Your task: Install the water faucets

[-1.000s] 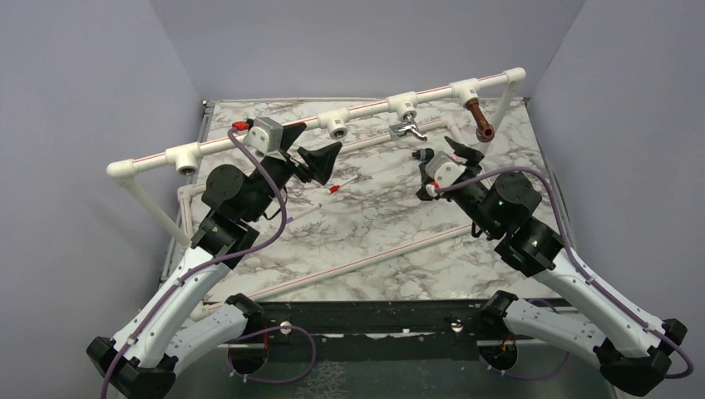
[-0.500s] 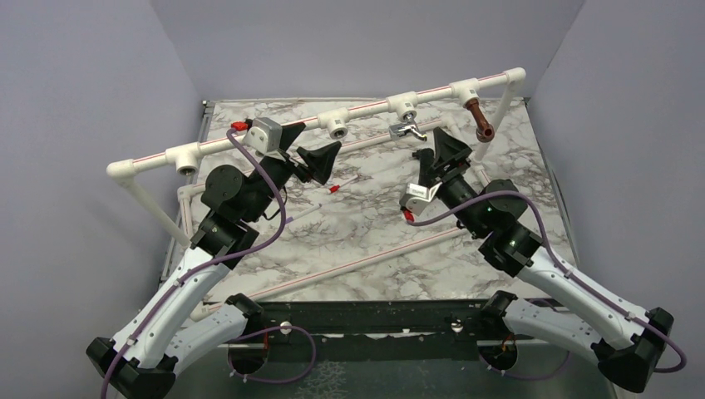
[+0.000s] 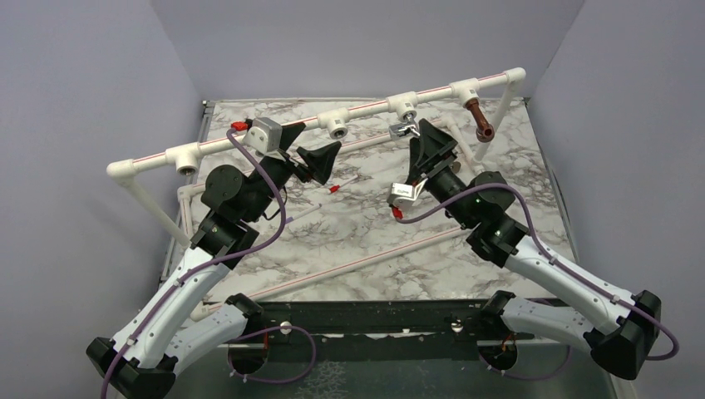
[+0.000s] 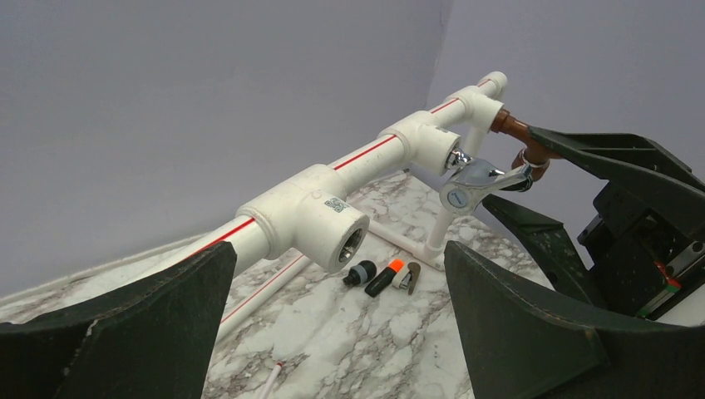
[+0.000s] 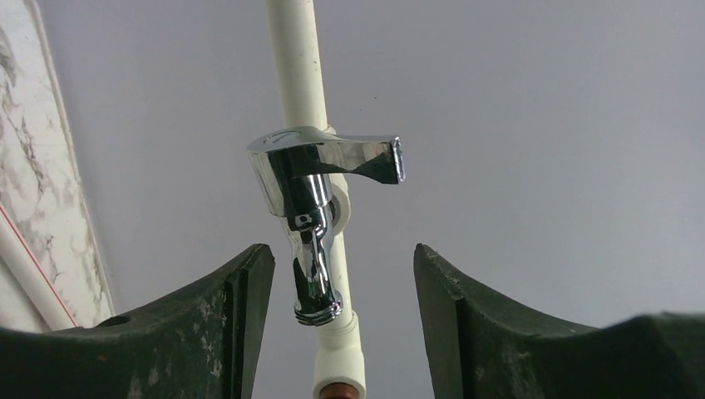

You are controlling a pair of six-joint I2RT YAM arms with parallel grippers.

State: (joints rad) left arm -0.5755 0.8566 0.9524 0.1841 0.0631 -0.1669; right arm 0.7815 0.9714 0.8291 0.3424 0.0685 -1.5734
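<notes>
The chrome faucet [image 3: 405, 130] hangs from a white tee socket [image 3: 406, 108] on the raised pipe. In the right wrist view its lever and spout [image 5: 312, 208] stand between my right gripper's fingers [image 5: 233, 324], with a gap on each side. My right gripper [image 3: 428, 143] is open and reaches up at that faucet. The reddish-brown faucet [image 3: 479, 120] sits in the socket at the pipe's right end. My left gripper [image 3: 314, 156] is open and holds nothing; it points at an unfilled tee socket [image 4: 320, 224]. From the left wrist both faucets show, the chrome faucet [image 4: 474, 179] and the brown faucet [image 4: 520, 137].
The white pipe frame [image 3: 249, 137] crosses the back of the marble table, with lower pipes [image 3: 366, 262] lying on the top. A thin stick with a red tip [image 3: 337, 189] lies mid-table. Small black and orange parts [image 4: 384, 276] lie under the pipe. Grey walls close in all round.
My right arm moved a little closer to the chrome faucet, rolling its wrist, and its jaws narrowed. The left arm has not moved.
</notes>
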